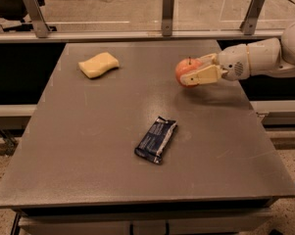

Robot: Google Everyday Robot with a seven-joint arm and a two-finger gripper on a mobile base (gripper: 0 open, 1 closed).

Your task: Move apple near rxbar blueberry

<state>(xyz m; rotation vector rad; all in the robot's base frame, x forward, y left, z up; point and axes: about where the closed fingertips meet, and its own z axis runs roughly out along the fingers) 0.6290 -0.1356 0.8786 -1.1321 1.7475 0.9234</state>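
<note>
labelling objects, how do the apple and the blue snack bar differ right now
The apple is round and red-orange; the rxbar blueberry is flat, oblong and navy. The apple is held by the gripper at the far right of the table; the rxbar blueberry lies free near the middle.

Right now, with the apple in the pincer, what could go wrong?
The pincer grips the round apple from the side, off the table near its far right; released too high, it could roll away. The rxbar blueberry lies flat mid-table, so a low approach might push it or land on it.
</note>
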